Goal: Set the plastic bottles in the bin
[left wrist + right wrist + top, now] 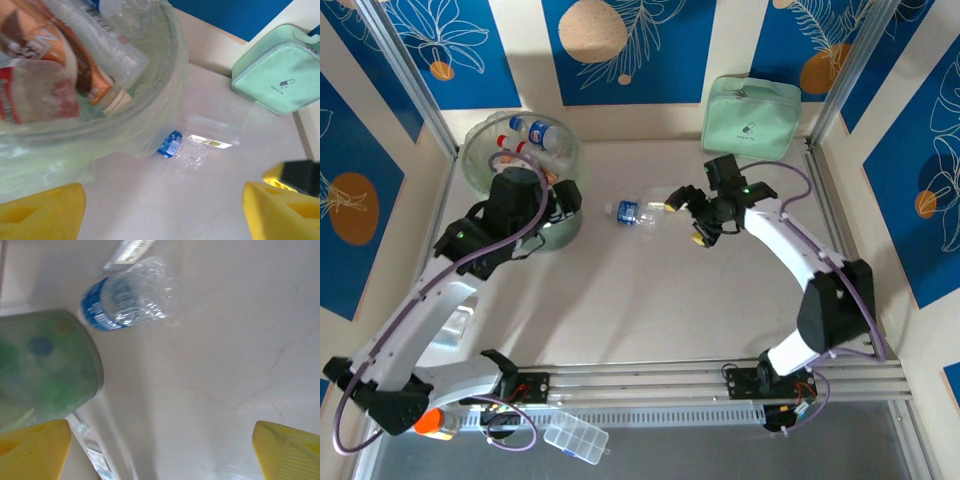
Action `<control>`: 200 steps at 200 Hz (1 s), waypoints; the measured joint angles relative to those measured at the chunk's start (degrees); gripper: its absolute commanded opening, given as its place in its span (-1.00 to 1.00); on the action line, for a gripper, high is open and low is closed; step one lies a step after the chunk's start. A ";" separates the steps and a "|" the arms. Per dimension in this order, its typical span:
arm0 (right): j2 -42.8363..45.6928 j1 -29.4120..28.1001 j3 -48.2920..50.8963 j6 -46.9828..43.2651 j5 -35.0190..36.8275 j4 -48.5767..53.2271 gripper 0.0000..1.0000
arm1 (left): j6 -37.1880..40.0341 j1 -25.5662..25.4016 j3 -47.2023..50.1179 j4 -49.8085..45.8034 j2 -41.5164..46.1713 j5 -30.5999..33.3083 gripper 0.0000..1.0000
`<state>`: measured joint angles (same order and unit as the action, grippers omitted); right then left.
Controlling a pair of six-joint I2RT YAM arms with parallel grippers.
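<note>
A clear crushed bottle with a blue label (631, 213) (172, 145) (127, 296) lies on its side on the pale table, between the two grippers. The bin (520, 160) (150, 105) (45, 365), translucent and lined with a pale green bag, stands at the far left and holds several bottles with red, orange and blue labels. My left gripper (563, 200) (162, 215) hangs open right beside the bin's right side, with nothing between its yellow fingers. To the bottle's right my right gripper (686, 215) (160, 450) is open and empty.
A mint-green zippered case (752, 116) (277, 82) leans at the far wall on the right. An orange-capped jar (438, 422) and a clear compartment box (576, 437) lie at the near edge. Metal frame posts (410, 75) flank the table.
</note>
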<state>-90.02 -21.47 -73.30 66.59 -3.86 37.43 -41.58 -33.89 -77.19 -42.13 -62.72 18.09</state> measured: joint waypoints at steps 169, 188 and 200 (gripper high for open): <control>-27.58 -6.45 -10.27 37.00 9.68 -19.12 0.79 | 2.71 0.00 -1.29 -15.98 14.38 -2.08 0.63; -27.98 -6.73 -10.32 37.88 9.99 -19.41 0.78 | 3.10 0.00 -1.31 -16.52 14.88 -2.12 0.63; -28.28 -7.02 -10.32 38.38 10.14 -19.69 0.75 | 3.17 0.00 -1.31 -17.14 15.06 -1.95 0.63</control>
<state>-118.30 -28.49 -83.61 104.97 6.28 17.74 -38.41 -33.89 -78.50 -59.27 -47.66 16.14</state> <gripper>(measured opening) 0.887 0.816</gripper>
